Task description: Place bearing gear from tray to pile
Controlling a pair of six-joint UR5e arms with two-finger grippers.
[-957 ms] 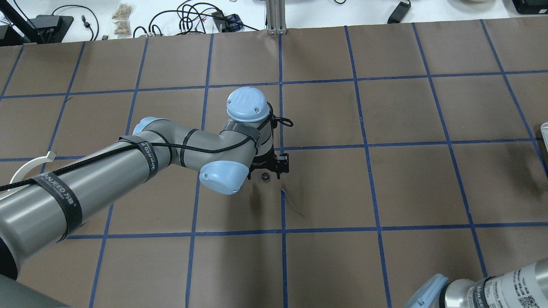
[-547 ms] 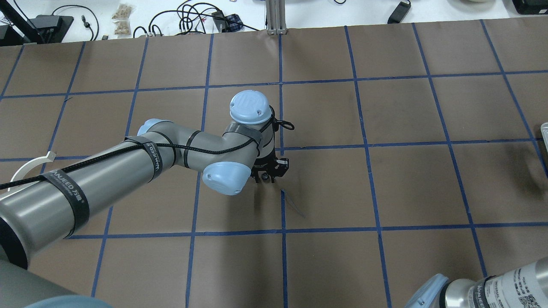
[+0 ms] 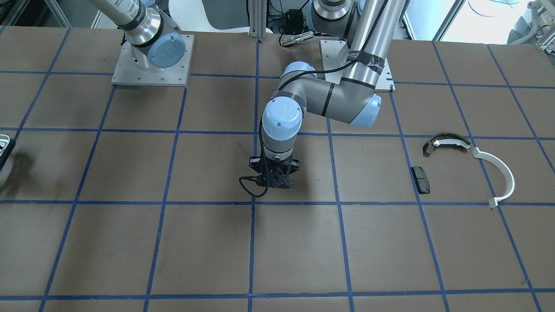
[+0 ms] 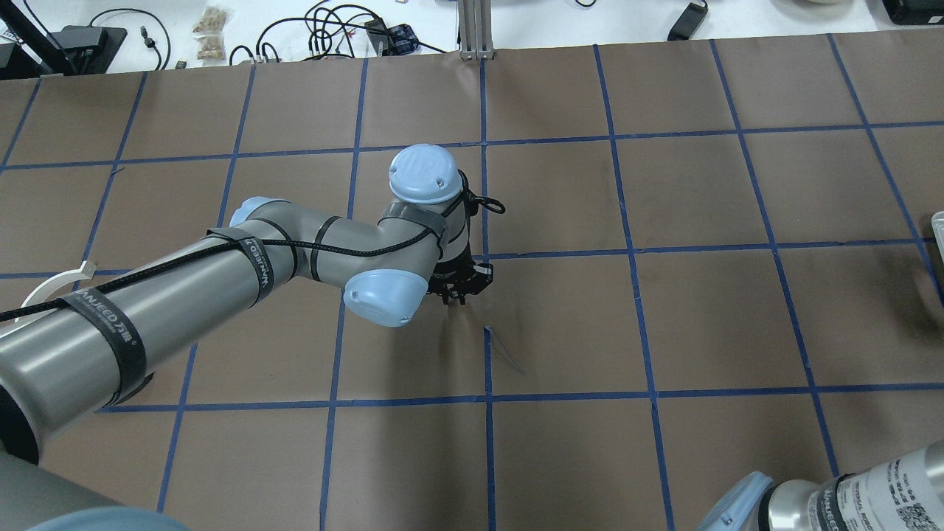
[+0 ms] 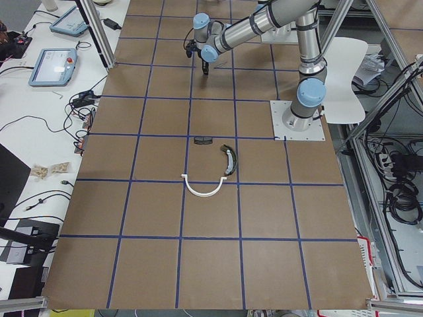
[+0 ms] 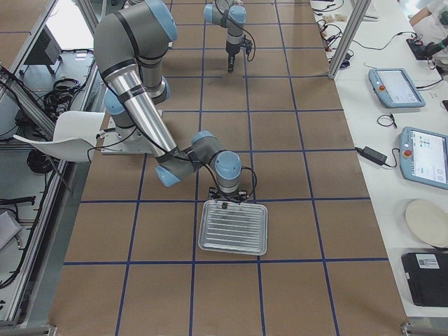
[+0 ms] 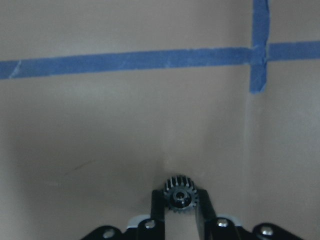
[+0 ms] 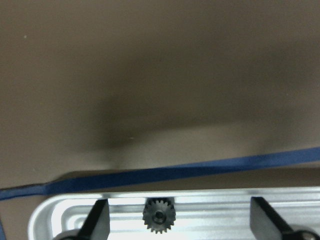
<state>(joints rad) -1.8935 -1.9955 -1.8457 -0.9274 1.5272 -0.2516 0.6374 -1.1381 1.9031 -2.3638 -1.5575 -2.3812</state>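
Edges and arms hid parts of the scene.
In the overhead view the tray point(image 4: 938, 223) was only a sliver at the right edge, the white half-ring point(image 4: 63, 277) lay mostly under the left arm, and the wrist covered most of the left gripper point(image 4: 457, 295) — the bearing gear point(image 7: 180, 196) did not show there. The right wrist view cut off the tray's near part and the right gripper point(image 8: 180, 214) below its fingertips; another gear point(image 8: 159, 216) looked blurred.

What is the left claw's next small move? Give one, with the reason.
Probably lift straight up: the left claw is shut on the gear low over the table, and the pile's white arc lies well off toward the robot's left, so it needs clearance first.
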